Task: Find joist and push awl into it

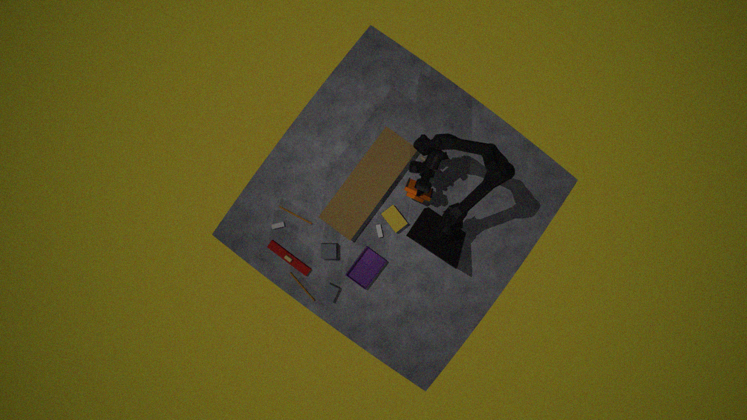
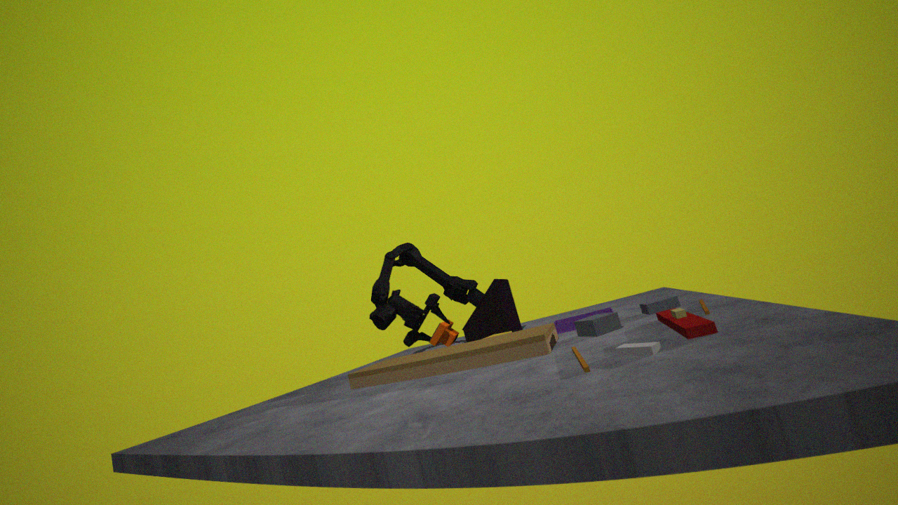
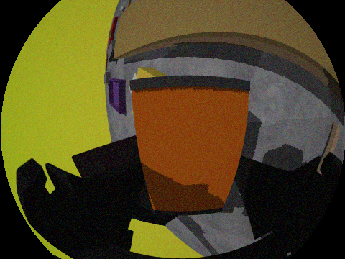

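My gripper is shut on the orange stud finder, which has a dark edge in the wrist view. It holds it tilted, above the table beside the panel's long edge on the arm's side. The tan floor panel shows no visible hole; the joist is hidden. The purple tray is empty, beyond the panel's near end. A thin tan thing, possibly the awl, lies at the right of the wrist view; the arm mostly covers it in the top view.
A yellow block and a small white block lie between panel and arm base. A grey block, red bar, another white block, two thin orange sticks and a second grey block lie near the tray side.
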You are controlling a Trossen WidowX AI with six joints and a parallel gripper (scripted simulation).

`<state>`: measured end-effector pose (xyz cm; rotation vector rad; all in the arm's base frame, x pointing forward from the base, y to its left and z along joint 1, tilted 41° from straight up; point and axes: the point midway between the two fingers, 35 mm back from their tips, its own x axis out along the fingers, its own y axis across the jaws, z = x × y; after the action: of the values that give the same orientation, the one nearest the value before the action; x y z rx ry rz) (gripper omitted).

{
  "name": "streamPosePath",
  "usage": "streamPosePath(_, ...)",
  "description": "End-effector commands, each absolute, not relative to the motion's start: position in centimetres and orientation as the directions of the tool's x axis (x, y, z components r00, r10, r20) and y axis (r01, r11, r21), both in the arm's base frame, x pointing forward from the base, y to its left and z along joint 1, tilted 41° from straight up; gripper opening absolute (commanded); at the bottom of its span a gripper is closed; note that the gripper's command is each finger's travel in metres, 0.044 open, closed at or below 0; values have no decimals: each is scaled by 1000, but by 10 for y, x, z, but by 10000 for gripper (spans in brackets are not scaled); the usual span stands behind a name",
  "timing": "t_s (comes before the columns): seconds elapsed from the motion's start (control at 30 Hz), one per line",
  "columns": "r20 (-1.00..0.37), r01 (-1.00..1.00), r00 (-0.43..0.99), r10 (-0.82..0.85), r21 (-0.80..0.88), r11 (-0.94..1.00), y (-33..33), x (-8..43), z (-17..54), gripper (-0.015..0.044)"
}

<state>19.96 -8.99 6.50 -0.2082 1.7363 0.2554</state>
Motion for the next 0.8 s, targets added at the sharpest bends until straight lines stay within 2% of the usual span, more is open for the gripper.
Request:
streamPosePath(0.0,-982,-278,-185,39,90,956,-90,200,65,0)
streamPosePath(0.23,-977,-270,-192,96,146,952,-92,201,66,0)
streamPosePath(0.77,-978,-268,-188,85,135,954,-109,205,48,0)
